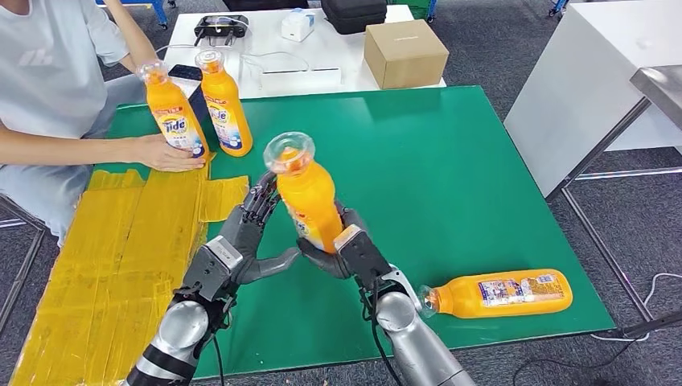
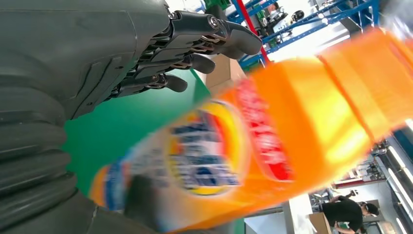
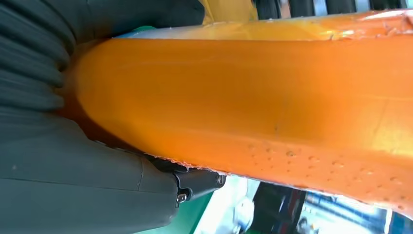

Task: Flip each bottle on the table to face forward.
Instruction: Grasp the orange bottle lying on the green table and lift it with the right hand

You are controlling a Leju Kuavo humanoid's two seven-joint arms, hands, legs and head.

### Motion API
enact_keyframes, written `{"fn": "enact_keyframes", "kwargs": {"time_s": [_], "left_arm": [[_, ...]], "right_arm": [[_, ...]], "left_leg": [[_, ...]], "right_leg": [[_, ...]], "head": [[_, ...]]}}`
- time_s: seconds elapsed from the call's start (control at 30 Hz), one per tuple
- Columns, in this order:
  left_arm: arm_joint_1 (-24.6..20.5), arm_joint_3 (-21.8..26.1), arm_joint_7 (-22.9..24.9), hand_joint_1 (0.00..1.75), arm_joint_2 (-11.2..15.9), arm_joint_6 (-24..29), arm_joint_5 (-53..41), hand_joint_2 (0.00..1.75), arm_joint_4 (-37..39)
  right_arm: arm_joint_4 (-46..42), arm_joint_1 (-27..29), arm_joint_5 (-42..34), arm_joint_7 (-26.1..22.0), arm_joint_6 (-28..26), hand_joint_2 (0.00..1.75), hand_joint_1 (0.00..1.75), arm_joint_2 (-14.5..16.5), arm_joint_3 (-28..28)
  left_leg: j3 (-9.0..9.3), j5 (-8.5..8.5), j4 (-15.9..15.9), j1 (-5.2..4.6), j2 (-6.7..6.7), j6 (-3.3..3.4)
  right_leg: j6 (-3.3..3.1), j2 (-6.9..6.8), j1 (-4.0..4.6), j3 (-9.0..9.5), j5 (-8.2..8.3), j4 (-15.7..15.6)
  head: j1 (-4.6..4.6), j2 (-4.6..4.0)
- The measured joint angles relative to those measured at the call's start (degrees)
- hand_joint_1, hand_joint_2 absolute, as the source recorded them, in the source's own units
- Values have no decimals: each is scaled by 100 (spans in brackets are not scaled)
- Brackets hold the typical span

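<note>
The robot's right hand (image 1: 347, 245) grips the lower body of an upright orange plastic detergent bottle (image 1: 306, 193) above the green table mat (image 1: 450, 161), while the left hand (image 1: 249, 233), fingers spread, waits beside it, presumably to turn the label forward.

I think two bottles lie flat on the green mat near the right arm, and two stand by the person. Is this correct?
Not quite: the head view shows one lying bottle on the green mat near the right arm. Two standing bottles by the person is correct.
</note>
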Motion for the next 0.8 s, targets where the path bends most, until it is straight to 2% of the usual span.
{"fn": "enact_keyframes", "kwargs": {"time_s": [0.6,0.73,0.8], "left_arm": [[-169,-2,-7,2,-7,49,58,175,208],[-177,-2,-10,175,-24,49,67,175,244],[-178,-2,-13,175,-44,52,80,175,264]], "right_arm": [[335,-162,572,11,-113,175,174,8,722],[359,-174,600,35,-120,175,173,-3,767],[382,-178,627,43,-135,175,173,-11,790]], "left_leg": [[-1,0,0,0,1,0],[-1,0,0,0,1,0],[-1,0,0,0,1,0]], "right_leg": [[0,0,-1,-3,0,0],[0,0,-1,-3,0,0],[0,0,-1,-3,0,0]], "head": [[1,0],[0,0],[1,0]]}}
